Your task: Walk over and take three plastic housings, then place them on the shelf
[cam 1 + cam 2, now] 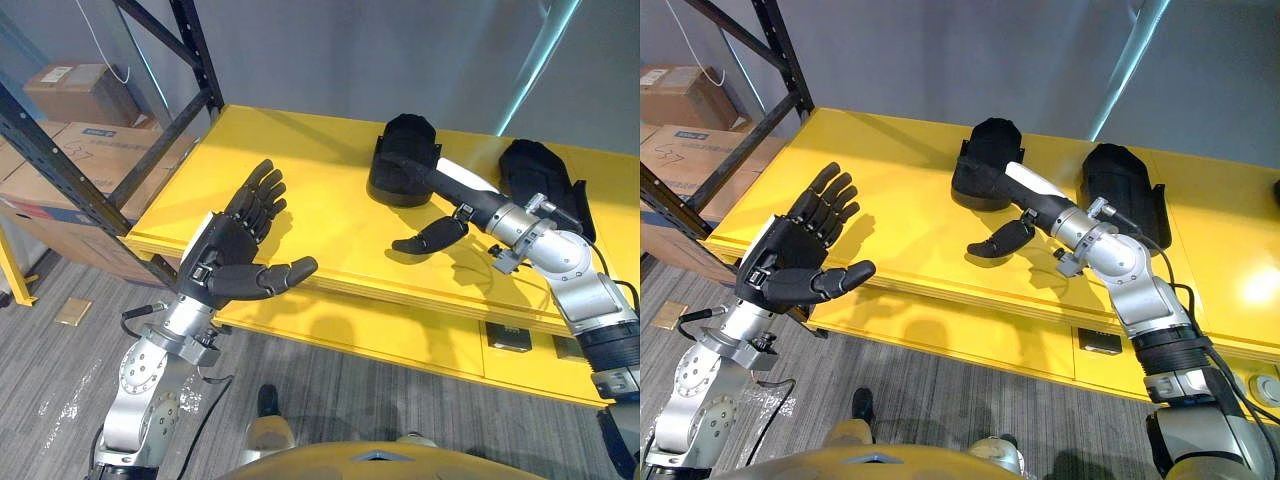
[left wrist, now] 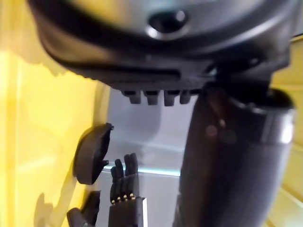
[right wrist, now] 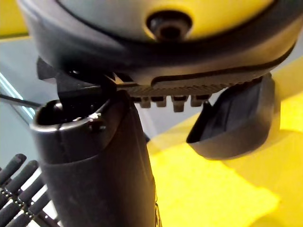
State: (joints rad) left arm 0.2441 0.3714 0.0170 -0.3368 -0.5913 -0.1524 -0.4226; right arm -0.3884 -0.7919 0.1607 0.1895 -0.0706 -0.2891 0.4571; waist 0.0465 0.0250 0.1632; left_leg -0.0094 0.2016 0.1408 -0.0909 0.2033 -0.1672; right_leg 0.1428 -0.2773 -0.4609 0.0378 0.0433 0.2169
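Housings, two of them, lie on the yellow table [image 1: 320, 160]: the left housing [image 1: 395, 187] at 12 o'clock, the right housing [image 1: 532, 165] at 2 o'clock. Our right hand [image 1: 448, 190] reaches straight-fingered over the left housing, grasping nothing. Our left hand [image 1: 225, 255] hovers at 8 o'clock, fingers spread, empty.

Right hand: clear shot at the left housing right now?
Likely yes: the right hand is open, its fingers reaching the left housing, thumb spread aside, with only bare shelf around them. Whether they touch is hard to tell.
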